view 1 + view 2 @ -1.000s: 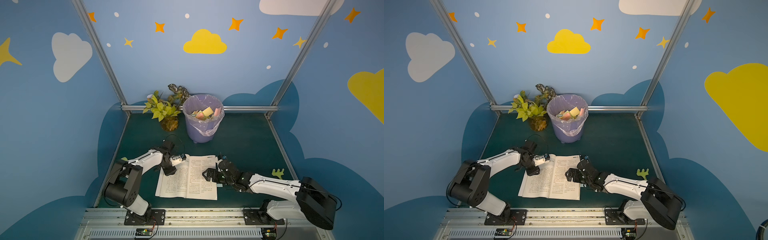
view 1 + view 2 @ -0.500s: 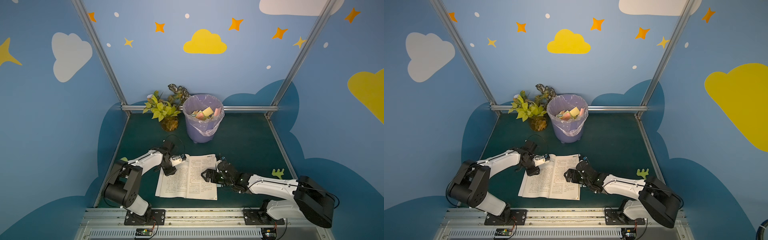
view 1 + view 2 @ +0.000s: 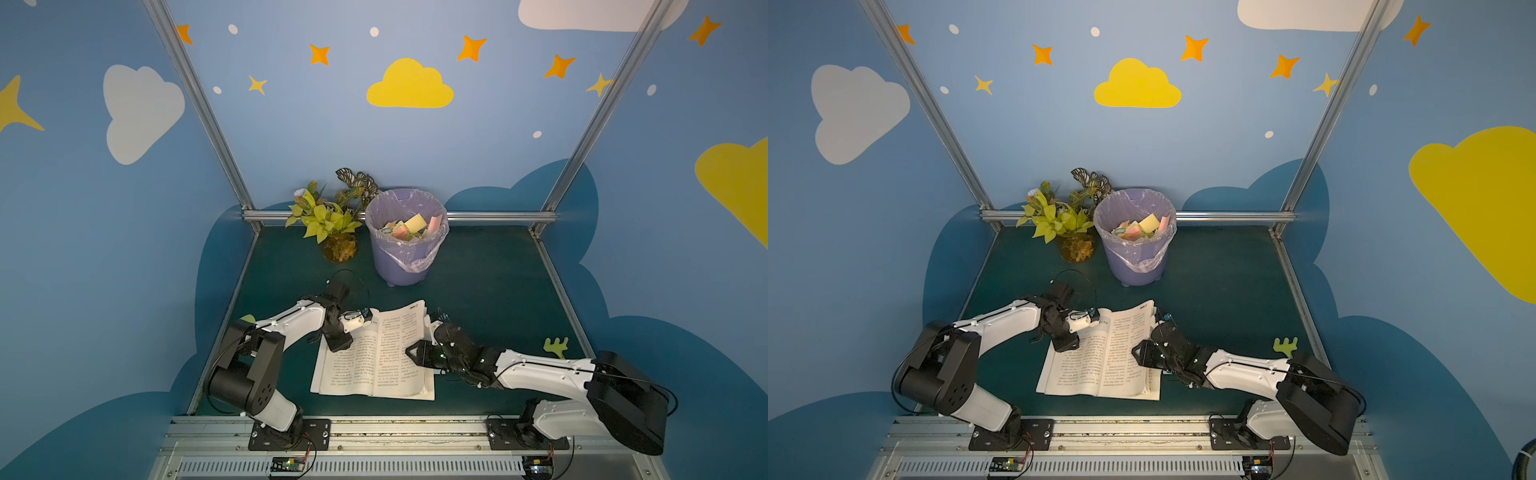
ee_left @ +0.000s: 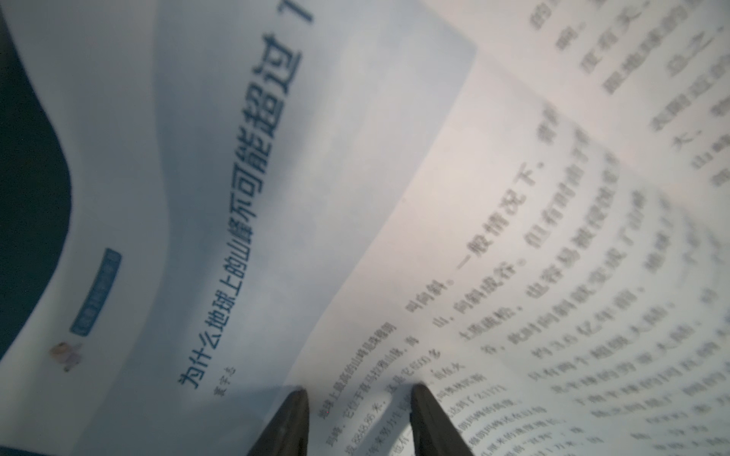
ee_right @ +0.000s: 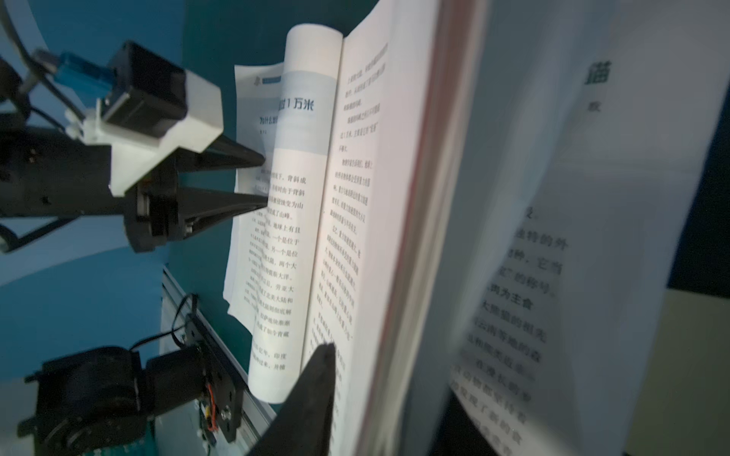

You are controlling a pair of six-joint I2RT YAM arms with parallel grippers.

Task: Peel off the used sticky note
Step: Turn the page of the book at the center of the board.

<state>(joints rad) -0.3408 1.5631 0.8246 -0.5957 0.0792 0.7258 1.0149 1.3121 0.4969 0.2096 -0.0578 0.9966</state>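
Pinching what looks like a sheaf of pages (image 5: pixel 446 177) from the right half of the open book (image 3: pixel 374 361), the right end effector (image 3: pixel 411 351) shows both fingers in its wrist view. One finger lies against the printed face of the sheaf. The other shows only as a dark shape beyond the paper, so the grip is my reading rather than a plain sight. The sheaf stands lifted and curved off the stack, its far face blurred.

Beyond it, on the side away from the first finger, lies a pale yellow patch (image 5: pixel 687 375) with straight edges, flat and lower than the lifted paper. It may be the used sticky note, or only a lower leaf in warm light. I cannot tell which, and its long axis cannot be read. No note shows on the open spread in either top view.

The left end effector (image 4: pixel 359 389) has its fingers spread with nothing between them. Both tips are down on the left-hand page (image 4: pixel 513 256), pinning that half to the table (image 3: pixel 478 282). It sits across the spine from the right end effector, so the right arm is the nearer to whatever lies under the sheaf. By my judgement, the coming move turns on carrying the sheaf toward the left end effector to bare that patch.

Farther off, past both, the lined bin (image 3: pixel 405 262) holds coloured notes (image 3: pixel 411 226).
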